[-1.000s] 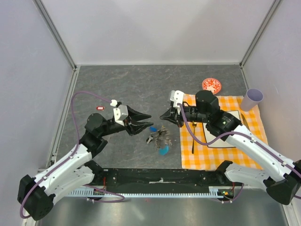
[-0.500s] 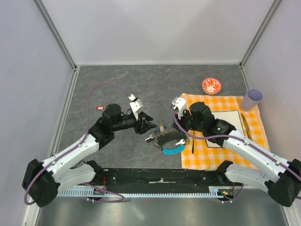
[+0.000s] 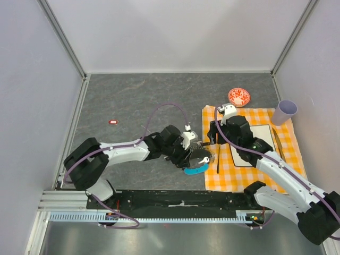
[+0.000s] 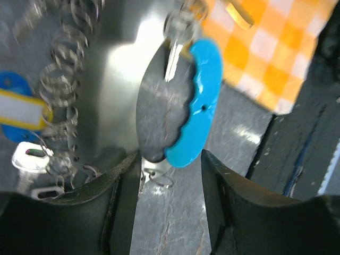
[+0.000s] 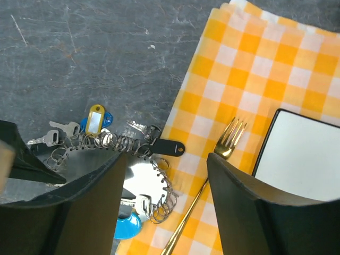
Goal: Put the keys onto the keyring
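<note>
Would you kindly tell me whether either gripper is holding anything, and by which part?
Nothing is held. The right gripper hangs open clear of the keyring; the left gripper is open too, the cyan handle loose at its tips.

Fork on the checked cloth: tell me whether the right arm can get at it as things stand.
Probably yes. The fork lies bare on the checked cloth with nothing over it, and the right arm's fingers stand open above it, its handle showing between them in the wrist view.
</note>
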Tool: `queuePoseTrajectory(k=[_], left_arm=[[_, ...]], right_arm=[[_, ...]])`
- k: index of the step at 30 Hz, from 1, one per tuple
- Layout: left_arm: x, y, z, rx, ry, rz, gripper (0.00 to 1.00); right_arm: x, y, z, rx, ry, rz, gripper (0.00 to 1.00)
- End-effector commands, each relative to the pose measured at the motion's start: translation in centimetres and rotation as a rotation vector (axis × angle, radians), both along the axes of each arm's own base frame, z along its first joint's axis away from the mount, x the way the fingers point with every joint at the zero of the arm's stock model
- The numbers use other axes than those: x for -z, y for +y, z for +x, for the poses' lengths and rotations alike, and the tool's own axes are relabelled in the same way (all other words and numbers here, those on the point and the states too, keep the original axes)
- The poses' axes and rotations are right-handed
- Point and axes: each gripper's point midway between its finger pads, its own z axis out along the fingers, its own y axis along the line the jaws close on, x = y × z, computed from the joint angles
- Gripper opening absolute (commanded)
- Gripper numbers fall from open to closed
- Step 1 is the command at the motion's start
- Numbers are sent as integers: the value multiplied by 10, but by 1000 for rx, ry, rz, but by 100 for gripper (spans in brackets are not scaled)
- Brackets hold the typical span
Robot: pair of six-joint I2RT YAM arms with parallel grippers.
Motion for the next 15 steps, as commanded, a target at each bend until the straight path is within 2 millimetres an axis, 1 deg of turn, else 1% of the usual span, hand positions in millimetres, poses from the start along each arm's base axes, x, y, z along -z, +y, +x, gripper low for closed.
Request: queuePoseTrajectory(k=[1,5,9,10,11,12,15], left_arm=[[29,17,-9,-65,102,175,56],[52,35,-15,-104,142,276,56],[73,63,-16,-203,174,398,56],[74,66,-18,-221,192,399,56],[75,71,-16,-246,212,395,56],[77,76,-19,-274,236,392,56],[74,88,-16,-346,268,370,56]], right_arm=[[-3,1,8,49,-19,54,72],[6,7,8,23,18,59,75],[16,16,4,-17,63,68,75],[19,17,3,-21,73,68,75],[24,21,1,-42,97,73,75],[25,26,-3,-70,112,88,76],[34,34,-5,-103,155,98,76]])
